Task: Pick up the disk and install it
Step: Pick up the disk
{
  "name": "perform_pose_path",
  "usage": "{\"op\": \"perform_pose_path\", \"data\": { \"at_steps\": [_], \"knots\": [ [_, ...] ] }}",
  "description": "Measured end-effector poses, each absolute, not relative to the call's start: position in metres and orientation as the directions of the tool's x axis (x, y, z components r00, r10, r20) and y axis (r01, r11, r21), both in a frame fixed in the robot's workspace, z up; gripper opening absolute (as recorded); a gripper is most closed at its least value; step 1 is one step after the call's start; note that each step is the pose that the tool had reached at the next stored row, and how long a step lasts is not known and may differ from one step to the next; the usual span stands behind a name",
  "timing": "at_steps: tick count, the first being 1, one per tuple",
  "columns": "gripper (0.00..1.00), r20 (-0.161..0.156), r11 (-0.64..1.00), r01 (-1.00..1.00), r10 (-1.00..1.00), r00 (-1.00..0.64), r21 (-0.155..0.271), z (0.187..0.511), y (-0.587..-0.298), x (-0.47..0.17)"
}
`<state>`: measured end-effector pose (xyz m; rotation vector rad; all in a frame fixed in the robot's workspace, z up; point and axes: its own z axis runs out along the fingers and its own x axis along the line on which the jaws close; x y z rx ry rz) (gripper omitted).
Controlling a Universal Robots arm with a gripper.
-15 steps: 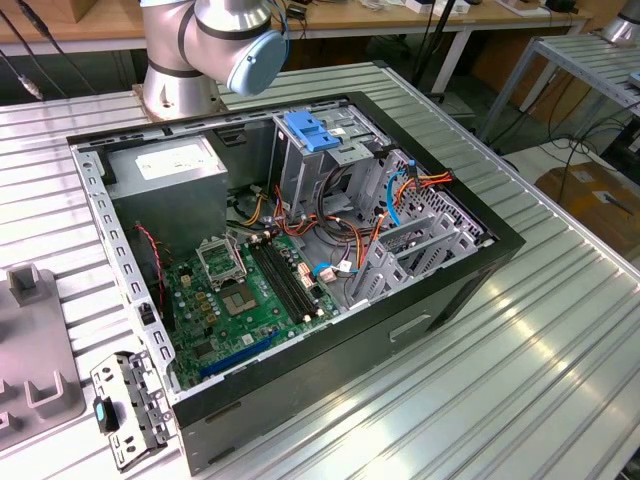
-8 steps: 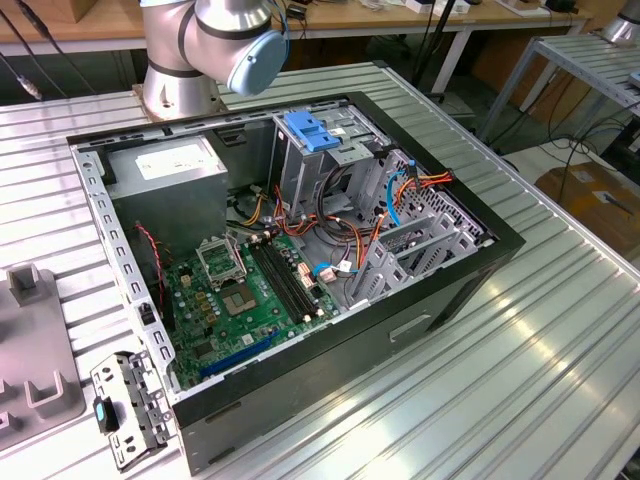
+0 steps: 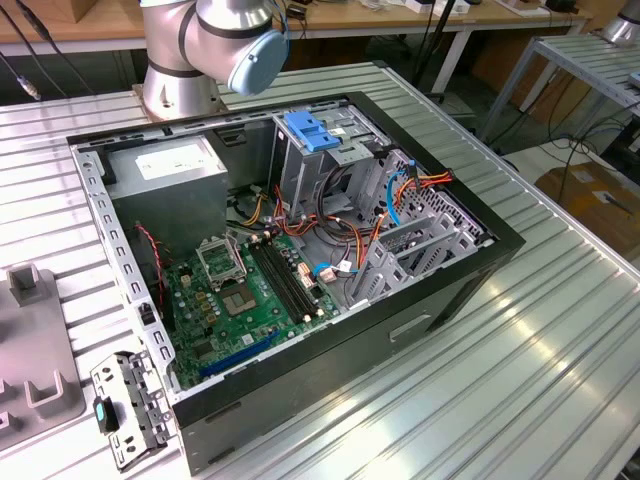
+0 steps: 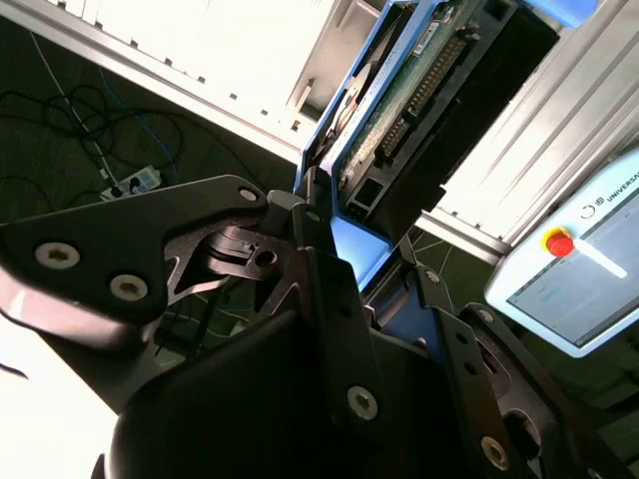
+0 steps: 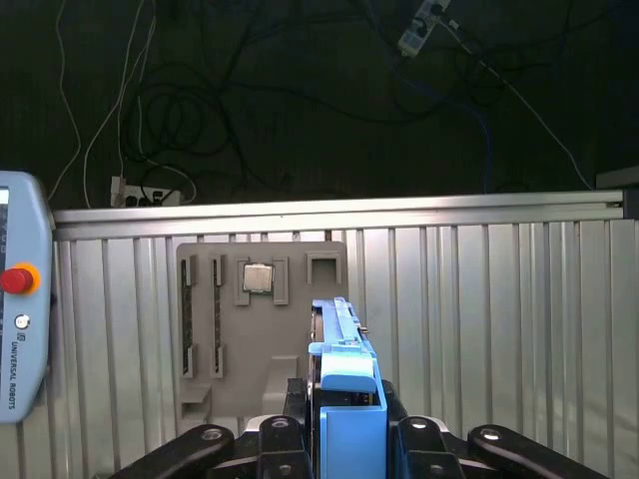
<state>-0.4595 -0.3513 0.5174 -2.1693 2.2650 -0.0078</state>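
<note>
End effector point(image 5: 346, 431) closed on disk point(image 5: 345, 377) (blue-framed), disk protruding beyond fingers point(image 5: 278, 439).

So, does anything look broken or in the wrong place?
Nothing looks broken. The disk is out of the computer case, clamped in the gripper. A loose metal bracket lies on the table beside the case's corner.

Ribbed table point(image 3: 560, 330) of bare, shiny silver metal. Open computer case point(image 3: 300, 400) has a matt black shell and dull grey sheet metal inside. Its green circuit board point(image 3: 215, 300) looks lightly glossy. The robot arm point(image 3: 215, 40) is smooth silver metal with a pale blue plastic cap. In the first wrist view, a matt black metal gripper point(image 5: 346, 424) and a disk point(image 5: 344, 374) framed in smooth bright blue plastic.
</note>
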Motion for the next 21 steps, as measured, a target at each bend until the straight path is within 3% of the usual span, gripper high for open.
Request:
{"op": "perform_pose_path", "data": {
  "at_steps": [21],
  "knots": [
    [0.36, 0.0, 0.043, -0.999, -0.999, -0.043, -0.007, 0.517, -0.351, -0.441]
  ]
}}
